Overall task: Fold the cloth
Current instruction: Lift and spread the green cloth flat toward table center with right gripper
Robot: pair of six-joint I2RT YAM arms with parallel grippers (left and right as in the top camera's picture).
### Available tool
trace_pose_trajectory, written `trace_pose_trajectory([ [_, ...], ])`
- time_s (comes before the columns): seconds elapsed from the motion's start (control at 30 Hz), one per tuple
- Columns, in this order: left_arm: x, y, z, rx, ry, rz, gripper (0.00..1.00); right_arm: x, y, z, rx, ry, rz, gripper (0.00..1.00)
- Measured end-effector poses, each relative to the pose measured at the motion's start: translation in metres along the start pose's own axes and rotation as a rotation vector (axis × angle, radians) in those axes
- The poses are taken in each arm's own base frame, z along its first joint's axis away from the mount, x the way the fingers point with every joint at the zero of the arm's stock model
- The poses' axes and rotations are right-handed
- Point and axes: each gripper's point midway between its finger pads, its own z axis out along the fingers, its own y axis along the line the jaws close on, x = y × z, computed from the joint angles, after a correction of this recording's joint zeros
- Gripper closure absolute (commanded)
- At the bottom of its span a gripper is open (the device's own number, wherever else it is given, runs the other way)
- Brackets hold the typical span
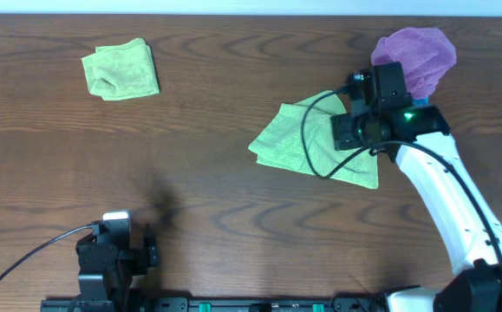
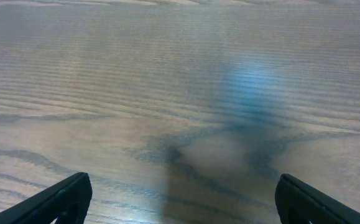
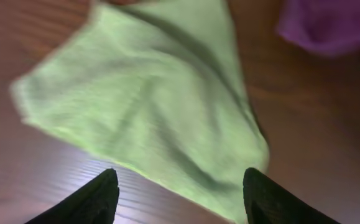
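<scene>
A light green cloth (image 1: 298, 139) lies spread flat on the wooden table, right of the middle; it fills the right wrist view (image 3: 148, 99). My right gripper (image 1: 355, 130) hovers above its right part, open and empty, with both fingers (image 3: 180, 196) apart over the cloth's near edge. My left gripper (image 1: 112, 251) rests near the front left edge, open and empty (image 2: 180, 199), over bare wood.
A second green cloth (image 1: 120, 69) lies folded at the back left. A purple cloth (image 1: 417, 56) is bunched at the back right, just beyond my right gripper; it also shows in the right wrist view (image 3: 329, 25). A black cable crosses the green cloth.
</scene>
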Motion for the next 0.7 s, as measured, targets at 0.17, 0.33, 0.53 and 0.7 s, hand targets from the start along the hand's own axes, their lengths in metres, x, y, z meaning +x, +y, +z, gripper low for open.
trace_pose_trajectory([
  [0.17, 0.0, 0.0, 0.0, 0.0, 0.0, 0.0, 0.04, -0.017, 0.039, 0.004, -0.145, -0.074, -0.183, 0.36],
  [0.33, 0.0, 0.0, 0.0, 0.0, 0.0, 0.0, 0.05, -0.022, 0.076, 0.035, -0.248, -0.086, -0.337, 0.36],
  [0.53, 0.0, 0.0, 0.0, 0.0, 0.0, 0.0, 0.05, -0.002, 0.106, 0.084, -0.341, -0.003, -0.43, 0.37],
  [0.7, 0.0, 0.0, 0.0, 0.0, 0.0, 0.0, 0.05, 0.016, 0.119, 0.11, -0.378, 0.059, -0.472, 0.37],
])
